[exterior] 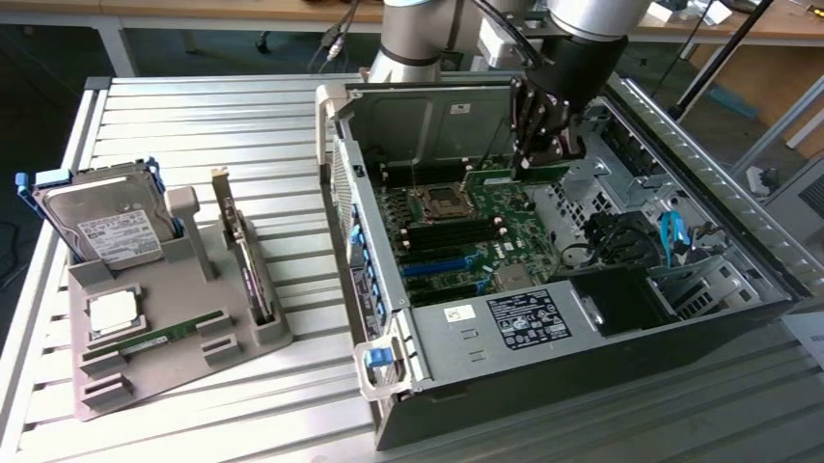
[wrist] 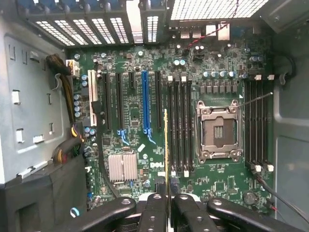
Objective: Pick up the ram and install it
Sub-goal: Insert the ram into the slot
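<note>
My gripper point(exterior: 538, 159) hangs inside the open computer case point(exterior: 425, 357), above the motherboard point(exterior: 483, 227), shut on the ram point(exterior: 518, 177), a thin green stick. In the wrist view the ram point(wrist: 166, 145) shows edge-on, running out from between the black fingers point(wrist: 153, 212) of the gripper point(wrist: 166, 205). It lies along the black memory slots point(wrist: 179, 121) beside the empty processor socket point(wrist: 218, 131); I cannot tell whether it touches a slot. A second, similar green stick point(exterior: 161, 338) lies on the grey holder point(exterior: 180, 371) at the exterior view's left.
The holder also carries a hard drive point(exterior: 110, 227), a card with a metal bracket point(exterior: 245, 260) and a silver processor chip point(exterior: 114, 311). More memory slots point(wrist: 258, 125) lie on the socket's other side. A blue slot point(wrist: 145, 101), a heat sink point(wrist: 122, 166) and cables point(exterior: 618, 241) crowd the case.
</note>
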Robot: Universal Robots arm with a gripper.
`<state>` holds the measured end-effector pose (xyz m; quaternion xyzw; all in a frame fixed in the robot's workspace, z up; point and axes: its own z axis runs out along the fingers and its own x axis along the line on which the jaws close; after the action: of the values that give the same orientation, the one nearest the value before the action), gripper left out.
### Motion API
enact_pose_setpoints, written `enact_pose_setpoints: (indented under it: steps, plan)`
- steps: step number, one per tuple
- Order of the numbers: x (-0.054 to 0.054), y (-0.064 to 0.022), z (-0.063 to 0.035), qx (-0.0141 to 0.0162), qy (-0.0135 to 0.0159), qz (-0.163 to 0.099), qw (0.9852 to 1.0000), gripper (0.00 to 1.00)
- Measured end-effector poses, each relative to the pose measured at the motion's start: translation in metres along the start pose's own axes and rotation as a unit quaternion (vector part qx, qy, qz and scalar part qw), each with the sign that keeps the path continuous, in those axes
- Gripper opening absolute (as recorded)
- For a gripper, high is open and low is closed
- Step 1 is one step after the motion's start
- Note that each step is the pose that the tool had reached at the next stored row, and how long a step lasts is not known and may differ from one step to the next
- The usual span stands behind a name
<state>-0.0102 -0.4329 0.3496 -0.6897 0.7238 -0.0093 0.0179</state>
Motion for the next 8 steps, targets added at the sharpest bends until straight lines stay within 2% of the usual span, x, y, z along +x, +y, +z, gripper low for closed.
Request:
enact_pose_setpoints:
  steps: [8]
  plan:
    - [-0.0005, 0.0092, 0.009, 0.0001, 0.0003, 0.008, 1.0, 0.13]
